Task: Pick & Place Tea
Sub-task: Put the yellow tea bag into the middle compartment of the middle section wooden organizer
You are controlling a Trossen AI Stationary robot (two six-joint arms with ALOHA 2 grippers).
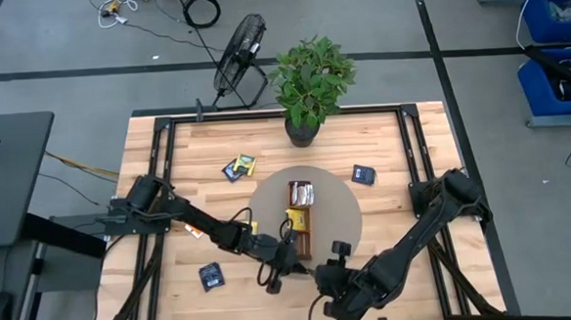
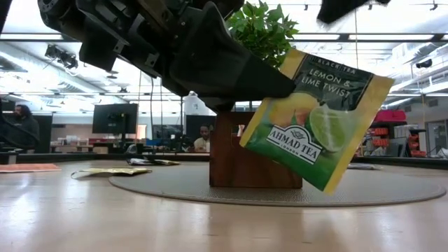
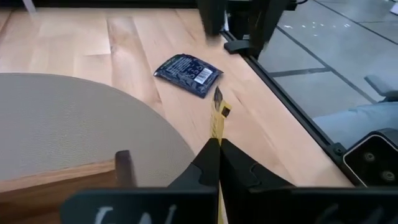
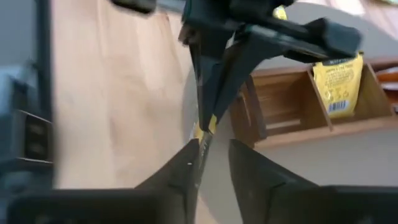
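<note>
Wooden table [image 2: 140,217] bears a round grey mat [image 2: 392,192]; office behind.

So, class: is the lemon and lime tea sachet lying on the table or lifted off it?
Lifted. In the low view the sachet hangs tilted, clear of the table, pinched at one edge by the left gripper.

The left gripper's fingers [image 2: 238,73] hid part of the green-yellow sachet's [image 2: 318,119] left edge; the wooden tray [image 2: 253,157] behind was perhaps half covered.
</note>
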